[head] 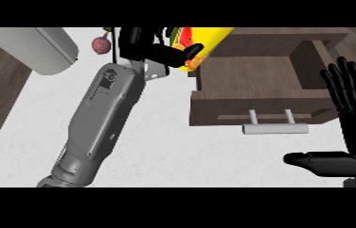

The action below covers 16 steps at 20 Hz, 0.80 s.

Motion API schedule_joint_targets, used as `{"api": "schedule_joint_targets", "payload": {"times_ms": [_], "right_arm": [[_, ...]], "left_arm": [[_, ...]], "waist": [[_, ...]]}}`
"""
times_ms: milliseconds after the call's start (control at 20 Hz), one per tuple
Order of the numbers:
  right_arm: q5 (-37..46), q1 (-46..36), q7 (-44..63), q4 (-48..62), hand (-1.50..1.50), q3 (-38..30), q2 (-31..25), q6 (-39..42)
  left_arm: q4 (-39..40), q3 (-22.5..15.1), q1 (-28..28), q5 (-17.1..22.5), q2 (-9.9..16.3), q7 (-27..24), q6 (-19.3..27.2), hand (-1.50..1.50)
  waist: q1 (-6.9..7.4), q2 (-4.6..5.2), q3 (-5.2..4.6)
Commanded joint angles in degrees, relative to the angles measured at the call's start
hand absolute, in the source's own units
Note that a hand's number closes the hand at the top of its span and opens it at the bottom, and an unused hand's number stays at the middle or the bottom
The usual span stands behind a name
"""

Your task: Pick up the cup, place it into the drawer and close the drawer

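Note:
A yellow cup (207,37) with red, green and orange markings shows at the top middle, overlapping the far left corner of the open brown drawer (243,76). My left hand (149,45) is curled round the cup, its thumb lying across the cup's lower side, and hides part of it. The cup is lifted off the counter. The drawer's inside holds nothing, and its front panel carries a grey bar handle (274,128). My right hand (341,88) rests open at the right edge, fingers up, beside the drawer's right side.
A small reddish-purple fruit (102,44) lies just left of my left hand. A large grey-white rounded object (45,48) fills the top left corner. The white counter (173,151) spreads in front of the drawer, with a dark wooden strip (10,85) at its left edge.

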Motion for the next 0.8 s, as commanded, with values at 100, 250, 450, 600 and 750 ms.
{"api": "schedule_joint_targets", "payload": {"times_ms": [100,250,450,600,750], "right_arm": [[0.4,-1.3,3.3,-3.0,-1.5,2.0,1.2,-1.2],[-2.1,-3.5,2.8,0.5,-1.5,-1.8,-2.1,0.9],[0.3,-1.0,-1.2,1.3,-1.5,-0.1,-0.7,1.3],[-1.9,-2.6,-1.2,2.9,-1.5,-1.6,-1.5,2.2],[-0.7,-1.2,-0.3,0.7,-1.5,0.2,-0.1,1.4]], "left_arm": [[11.2,-5.2,-9.4,5.3,-0.1,0.6,7.6,1.5],[12.9,-5.2,-14.7,7.2,-0.1,5.5,9.2,1.5],[19.1,-11.2,-14.3,12.8,-0.1,1.2,11.8,1.5],[22.1,-15.3,-15.0,15.7,-0.1,-1.1,13.7,1.5],[25.3,-17.3,-19.3,18.1,-0.1,0.9,14.2,1.5]], "waist": [[-1.22,0.27,-0.02],[-0.95,0.3,0.0],[-1.38,0.36,0.01],[-1.97,0.5,0.02],[-2.23,0.52,0.02]]}}
